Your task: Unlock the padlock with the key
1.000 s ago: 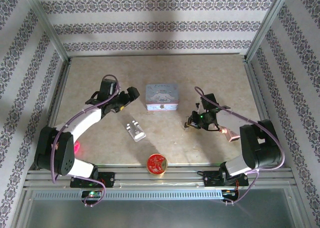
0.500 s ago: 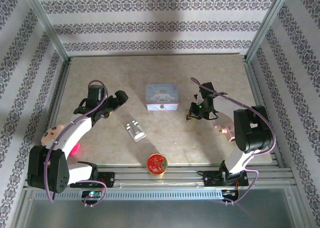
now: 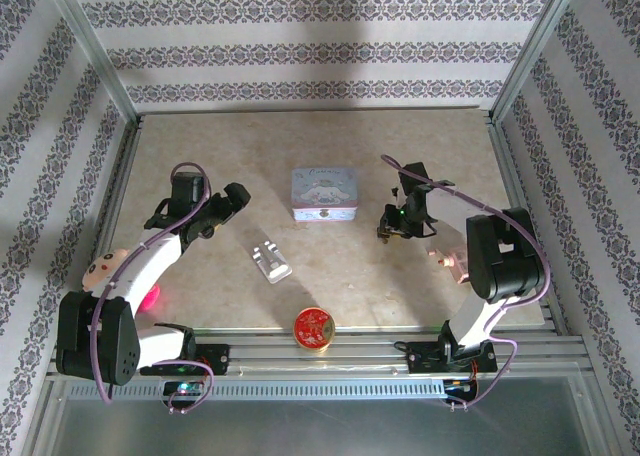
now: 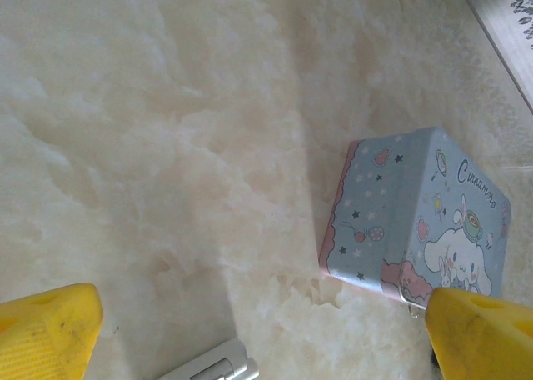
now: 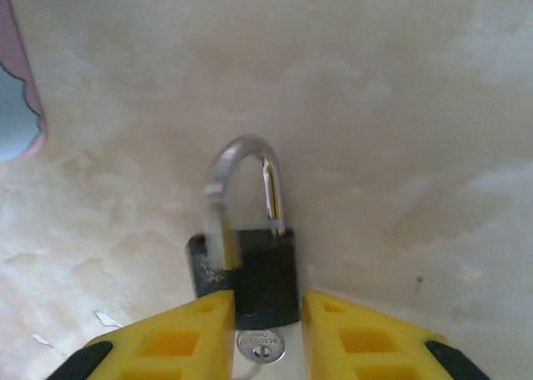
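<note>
Marbled table (image 3: 350, 276), right of the tin box (image 3: 323, 196) — the padlock (image 5: 262, 272) sat between the fingers of the right end effector (image 5: 266, 303), just loosened, grip uncertain — likely a release or regrip. Left end effector (image 4: 262, 326) gaped empty.

"Cinnamoro…" in script on pastel tin box (image 4: 416, 217)

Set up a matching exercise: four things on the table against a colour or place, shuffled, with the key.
1 padlock
2 box
3 round tin
4 block

a red and gold
b between the fingers of the right gripper
c pastel blue, pink trim
d left of the box and nearer the arms

Pairs: 1-b, 2-c, 3-a, 4-d
</note>
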Robot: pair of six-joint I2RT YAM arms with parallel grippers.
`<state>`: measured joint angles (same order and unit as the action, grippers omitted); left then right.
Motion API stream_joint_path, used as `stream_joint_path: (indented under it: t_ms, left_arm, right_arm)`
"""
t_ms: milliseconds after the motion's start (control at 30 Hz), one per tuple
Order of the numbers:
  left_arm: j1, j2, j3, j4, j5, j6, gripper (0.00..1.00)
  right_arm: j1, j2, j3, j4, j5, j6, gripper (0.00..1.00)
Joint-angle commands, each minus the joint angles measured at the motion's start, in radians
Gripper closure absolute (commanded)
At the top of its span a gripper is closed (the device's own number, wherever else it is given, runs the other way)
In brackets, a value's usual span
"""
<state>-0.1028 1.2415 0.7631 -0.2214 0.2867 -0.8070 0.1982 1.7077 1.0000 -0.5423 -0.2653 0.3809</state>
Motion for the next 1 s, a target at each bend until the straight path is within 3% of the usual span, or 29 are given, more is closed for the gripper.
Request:
stream_joint_path:
  t_ms: [0, 300, 533, 600, 633, 800, 967]
  left_arm:
    - [0.021, -0.011, -0.001, -0.022, -0.003, 0.029, 0.01]
    - [0.059, -0.057, -0.001, -0.064, -0.043, 0.068, 0.01]
    - [0.078, -0.166, -0.031, -0.051, -0.226, 0.211, 0.01]
    - [0.078, -0.214, -0.084, 0.037, -0.288, 0.274, 0.01]
    - [0.078, -0.236, -0.114, 0.078, -0.319, 0.291, 0.01]
    - [0.078, -0.347, -0.315, 0.415, -0.466, 0.354, 0.01]
    - [0.078, -0.379, -0.438, 0.700, -0.500, 0.490, 0.01]
  right_arm:
    - [-0.006, -0.054, -0.009, -0.044, 0.054, -0.010, 0.70]
    - [-0.006, -0.245, -0.025, -0.093, 0.137, -0.008, 0.59]
    - [-0.010, -0.487, -0.103, -0.064, 0.273, -0.032, 0.42]
    - [-0.011, -0.565, -0.141, -0.031, 0.308, -0.033, 0.29]
    - [-0.013, -0.596, -0.161, -0.014, 0.322, -0.033, 0.03]
    - [-0.019, -0.737, -0.247, 0.071, 0.441, -0.020, 0.02]
    - [-0.019, -0.829, -0.351, 0.210, 0.554, -0.024, 0.02]
